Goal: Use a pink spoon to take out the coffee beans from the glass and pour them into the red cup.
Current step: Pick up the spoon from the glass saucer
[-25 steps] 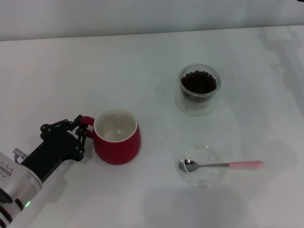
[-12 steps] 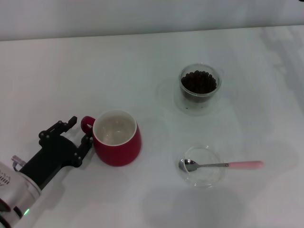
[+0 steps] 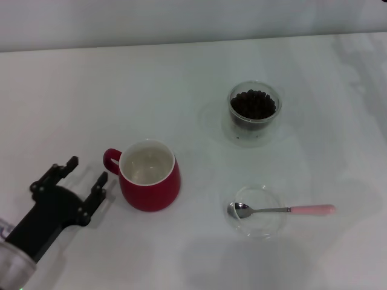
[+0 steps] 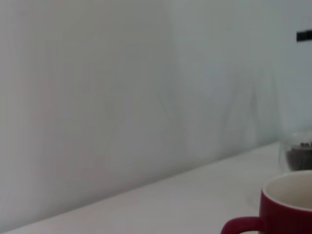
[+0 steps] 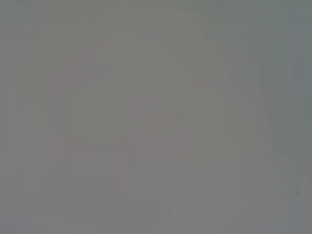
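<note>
Head view: red cup point(image 3: 149, 184) beside open left claw point(image 3: 86, 171).

A shallow clear glass dish point(image 3: 259, 212) sits on the white table point(image 3: 181, 90), below a pale wall point(image 3: 181, 21).

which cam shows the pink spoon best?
Head view: the pink spoon is fully visible, bowl resting in the shallow glass dish, handle sticking out onto the table. Left wrist view shows only the red cup and part of the glass; right wrist view shows nothing of it.
</note>
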